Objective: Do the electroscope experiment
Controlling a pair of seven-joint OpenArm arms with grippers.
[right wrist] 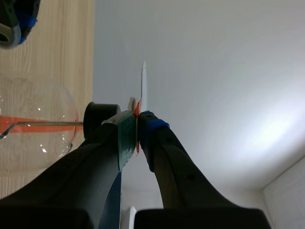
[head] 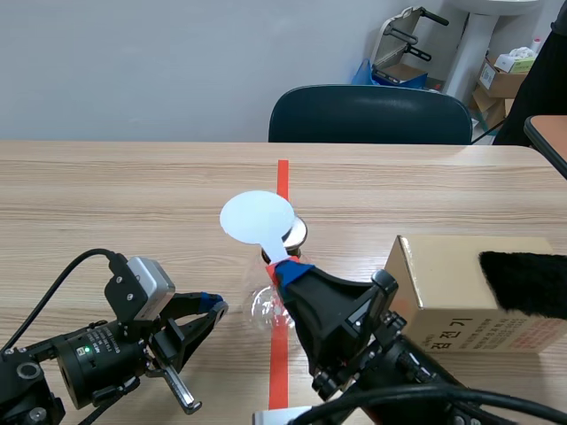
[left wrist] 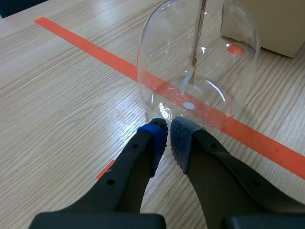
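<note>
Right gripper (head: 288,270) is clamped on the handle of the white disc paddle (head: 257,217), with the disc upright over the middle of the table. In the right wrist view the same gripper (right wrist: 137,129) pinches the handle and the paddle (right wrist: 144,86) shows edge-on.

The electroscope flask (head: 266,305) stands on the orange tape line (head: 283,177), just left of the right arm. Its metal cap (head: 297,234) sits right behind the disc; we cannot tell if they touch.

Left gripper (left wrist: 169,136) has its fingers together, holding nothing, tips just beside the flask (left wrist: 198,62) base. The foil leaf (left wrist: 187,81) hangs from the rod inside.

The cardboard box (head: 469,283) with the black fur (head: 527,282) is at the right.

We judge the step to be bringing the disc to the cap. Next move calls for easing the disc close over the cap without knocking the flask, leaf in view.
</note>
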